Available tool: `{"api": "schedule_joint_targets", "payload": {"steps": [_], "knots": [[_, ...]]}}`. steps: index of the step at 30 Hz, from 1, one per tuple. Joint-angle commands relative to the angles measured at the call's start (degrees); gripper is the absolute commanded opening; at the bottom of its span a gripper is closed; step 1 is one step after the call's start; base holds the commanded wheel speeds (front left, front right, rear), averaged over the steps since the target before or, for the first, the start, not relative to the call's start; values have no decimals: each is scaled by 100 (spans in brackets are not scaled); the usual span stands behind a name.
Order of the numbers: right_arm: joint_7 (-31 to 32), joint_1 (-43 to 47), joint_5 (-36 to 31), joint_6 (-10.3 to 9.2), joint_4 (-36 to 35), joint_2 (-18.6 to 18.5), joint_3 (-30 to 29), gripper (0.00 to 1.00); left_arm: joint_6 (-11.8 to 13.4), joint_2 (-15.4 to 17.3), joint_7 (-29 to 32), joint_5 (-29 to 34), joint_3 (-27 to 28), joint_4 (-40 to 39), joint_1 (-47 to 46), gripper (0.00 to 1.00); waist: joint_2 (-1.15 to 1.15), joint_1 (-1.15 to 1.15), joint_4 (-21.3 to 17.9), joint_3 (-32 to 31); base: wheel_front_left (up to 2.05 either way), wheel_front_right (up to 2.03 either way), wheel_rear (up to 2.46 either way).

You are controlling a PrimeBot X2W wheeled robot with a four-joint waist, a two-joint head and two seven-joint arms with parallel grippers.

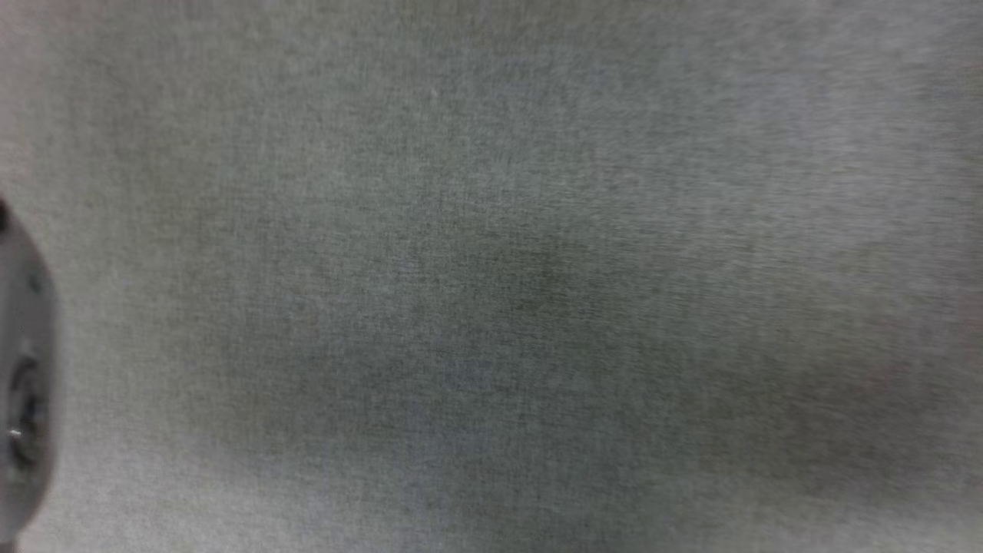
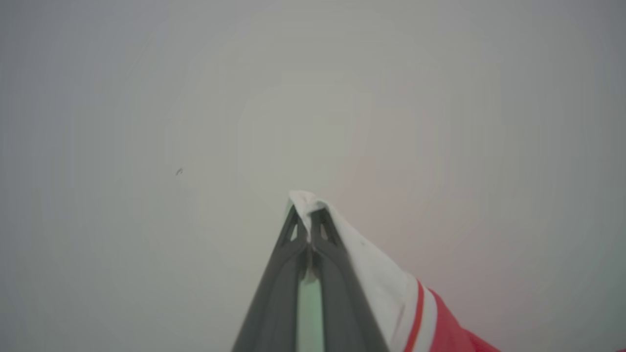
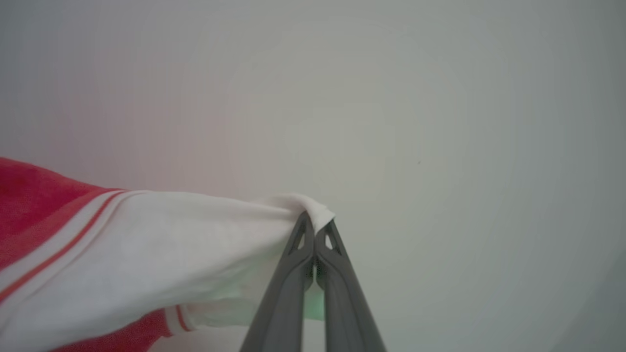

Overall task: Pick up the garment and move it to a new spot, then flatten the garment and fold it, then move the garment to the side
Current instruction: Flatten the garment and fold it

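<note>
In the left wrist view my left gripper point(image 2: 309, 215) is shut on a white sleeve edge of the garment point(image 2: 391, 288). That sleeve runs down to the right into red-and-white striped trim and red cloth. The right wrist view has my right gripper point(image 3: 314, 226) shut on the other white sleeve of the garment point(image 3: 161, 244), which stretches off to the left into striped trim and red fabric. Both sleeves hang pinched at the fingertips over a pale surface point(image 3: 415, 122).
The head view looks close onto blurred grey fabric point(image 1: 491, 276), with a dark rounded robot part point(image 1: 23, 384) at the left edge. A plain pale surface point(image 2: 195, 122) lies beyond both grippers.
</note>
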Motion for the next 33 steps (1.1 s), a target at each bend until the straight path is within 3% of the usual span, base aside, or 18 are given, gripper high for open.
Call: {"api": "schedule_joint_targets", "payload": {"steps": [1,9,15,19,22,28,33], "knots": [[-1,128,-15,-7,1,22,-60,0,-56,-55,-6,95,235,-34,167,0,0,0,344,684,0,0,0],[-3,542,191,-7,172,-38,133,0,-445,-496,-7,631,915,391,940,0,0,0,448,572,0,0,0],[-3,921,1014,-6,520,-151,204,0,-672,-688,-3,834,908,1402,1217,0,0,0,506,99,0,0,0],[95,1319,2151,-6,1224,-176,767,0,-848,-673,197,1035,563,2261,1385,0,0,0,511,-466,0,0,0],[355,1677,3038,-6,1386,-410,1437,0,-984,-698,380,1103,310,2665,1588,0,0,0,506,-918,0,0,0],[1238,2730,4827,-6,766,-1191,2647,0,-1084,-662,514,1134,-296,2945,2326,0,0,0,433,-1839,0,0,0],[1674,3752,5905,-6,177,-1811,3095,0,-1081,-532,557,631,-970,2560,3296,0,0,0,385,-2541,0,0,0]]}}
